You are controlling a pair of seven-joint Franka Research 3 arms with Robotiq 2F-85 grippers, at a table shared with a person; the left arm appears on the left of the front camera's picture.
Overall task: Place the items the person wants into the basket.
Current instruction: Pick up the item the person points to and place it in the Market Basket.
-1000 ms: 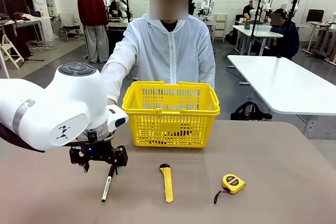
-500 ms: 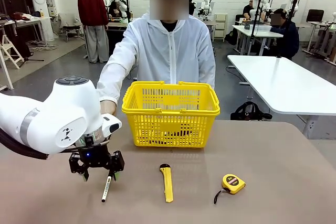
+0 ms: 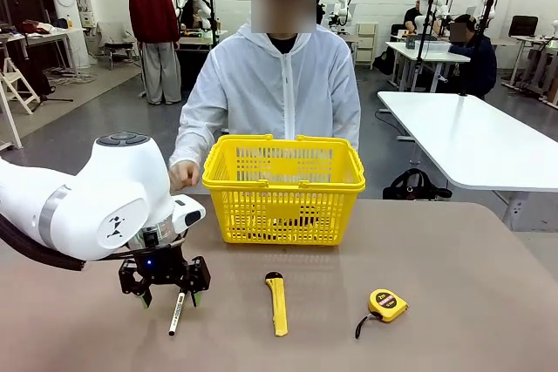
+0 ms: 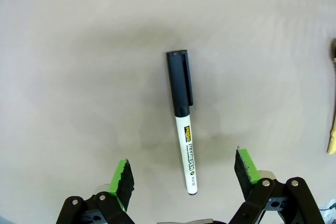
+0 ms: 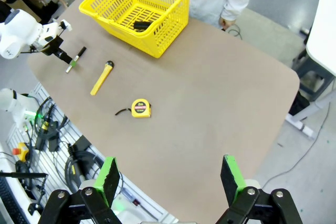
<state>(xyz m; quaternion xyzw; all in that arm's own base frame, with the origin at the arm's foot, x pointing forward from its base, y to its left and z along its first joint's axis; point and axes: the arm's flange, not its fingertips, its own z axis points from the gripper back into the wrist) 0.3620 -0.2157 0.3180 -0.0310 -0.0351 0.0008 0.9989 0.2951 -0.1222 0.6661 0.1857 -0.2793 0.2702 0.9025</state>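
The brown desk (image 3: pixel 453 250) carries a yellow basket (image 3: pixel 283 187) at the far middle, with a white marker (image 3: pixel 177 311), yellow utility knife (image 3: pixel 277 302) and tape measure (image 3: pixel 386 304) nearer.

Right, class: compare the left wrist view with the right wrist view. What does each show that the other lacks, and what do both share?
Left wrist view alone: the print on the white marker, with the open left gripper hanging straddling it, not touching.

Right wrist view alone: the yellow basket with a dark item inside, the tape measure, the person's hand and the open right gripper high above the table.

Both: the marker, the yellow utility knife and the brown table.
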